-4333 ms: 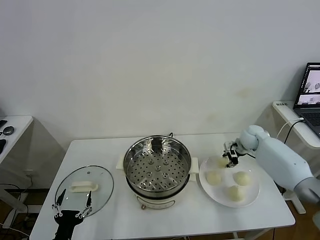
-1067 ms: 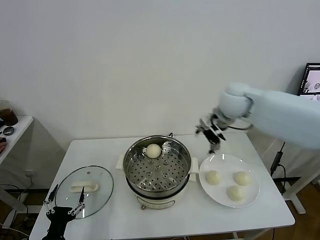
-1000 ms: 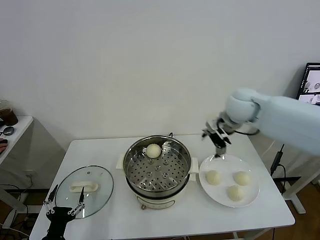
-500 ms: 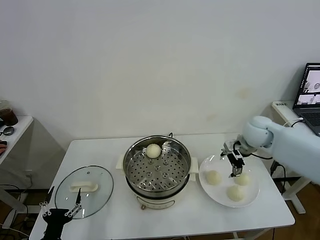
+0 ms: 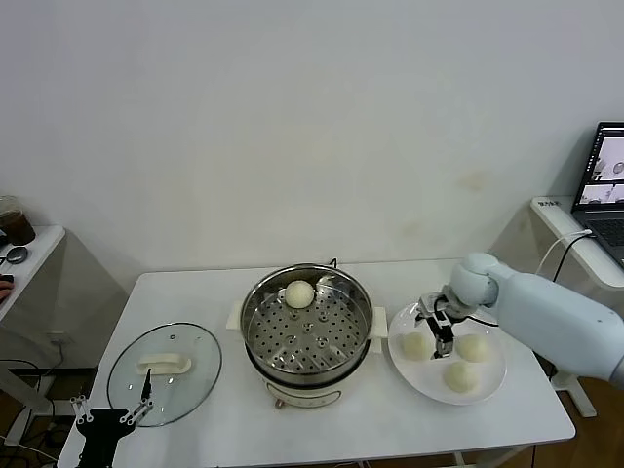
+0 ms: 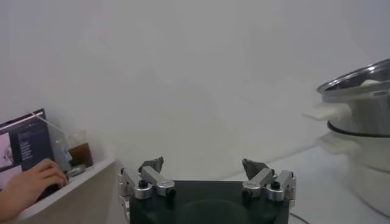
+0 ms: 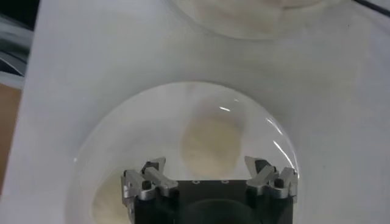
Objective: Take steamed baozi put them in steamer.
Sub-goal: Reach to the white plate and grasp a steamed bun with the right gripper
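Steamer (image 5: 308, 331) is sitting mid-bench, holding 1 baozi (image 5: 299, 293) at its far side. Right of it, a white plate (image 5: 490, 382) is carrying 3 more buns (image 5: 459, 376). The right gripper (image 5: 438, 330) is hovering over the leftmost bun (image 5: 416, 344), jaws spread wide and holding nothing. A glass lid (image 5: 164, 373) is lying at the left of the white bench (image 5: 390, 429). The left gripper (image 5: 109, 421) is waiting near that lid's near edge, jaws open and empty. A laptop (image 5: 606, 180) is glowing far right against a plain white wall.
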You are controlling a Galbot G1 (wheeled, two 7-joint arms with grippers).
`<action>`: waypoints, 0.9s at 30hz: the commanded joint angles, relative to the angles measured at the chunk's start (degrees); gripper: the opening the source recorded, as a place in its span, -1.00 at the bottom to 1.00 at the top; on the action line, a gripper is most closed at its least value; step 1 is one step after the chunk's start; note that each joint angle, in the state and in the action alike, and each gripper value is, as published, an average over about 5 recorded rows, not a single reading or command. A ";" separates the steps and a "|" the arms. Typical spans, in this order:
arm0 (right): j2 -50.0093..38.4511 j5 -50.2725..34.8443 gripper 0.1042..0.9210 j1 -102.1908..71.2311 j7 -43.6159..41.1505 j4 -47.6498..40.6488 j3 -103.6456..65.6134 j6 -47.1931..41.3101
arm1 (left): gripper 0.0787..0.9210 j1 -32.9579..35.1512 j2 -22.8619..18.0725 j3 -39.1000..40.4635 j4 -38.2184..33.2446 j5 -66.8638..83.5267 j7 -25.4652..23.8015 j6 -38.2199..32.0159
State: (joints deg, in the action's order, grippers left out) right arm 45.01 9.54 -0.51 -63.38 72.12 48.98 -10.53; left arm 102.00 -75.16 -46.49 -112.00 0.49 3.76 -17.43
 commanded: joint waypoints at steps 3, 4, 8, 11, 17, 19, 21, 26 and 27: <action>3.78 2.86 0.75 -3.22 0.97 -4.68 -2.65 1.18 | 0.77 -0.07 -0.02 -0.01 0.11 0.04 0.01 -0.05; 3.84 2.86 0.75 -3.23 0.92 -4.71 -2.62 1.08 | 0.77 -0.08 -0.03 -0.01 0.11 0.04 0.01 -0.05; 4.02 2.73 0.62 -3.35 0.73 -4.67 -2.41 0.67 | 0.77 -0.07 -0.03 -0.01 0.07 0.05 0.02 -0.07; 4.17 2.78 0.46 -3.41 0.70 -4.64 -2.45 0.45 | 0.77 -0.11 0.00 -0.01 0.05 0.06 0.02 -0.06; 3.97 2.93 0.20 -3.36 0.55 -4.28 -2.35 0.10 | 0.77 -0.19 -0.03 0.00 -0.06 0.08 0.05 -0.04; 3.68 2.82 0.16 -3.20 0.48 -3.72 -2.37 0.04 | 0.77 -0.14 -0.09 -0.01 -0.16 0.08 0.05 -0.04; 2.90 2.22 0.13 -2.46 0.27 -2.55 -2.17 -0.20 | 0.77 -0.06 -0.12 -0.02 -0.28 0.09 0.04 -0.04; -1.85 -2.20 0.12 3.91 -0.80 3.70 0.37 -2.04 | 0.77 -0.18 -0.05 0.02 -0.49 0.17 0.01 0.02; -3.35 -3.68 0.12 5.98 -1.10 5.38 1.17 -2.71 | 0.77 -0.29 -0.02 0.07 -0.50 0.20 0.00 0.03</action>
State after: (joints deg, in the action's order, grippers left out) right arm 44.39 8.24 1.68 -64.27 73.65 49.09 -12.45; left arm 101.66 -75.17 -46.42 -112.48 0.70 3.79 -17.41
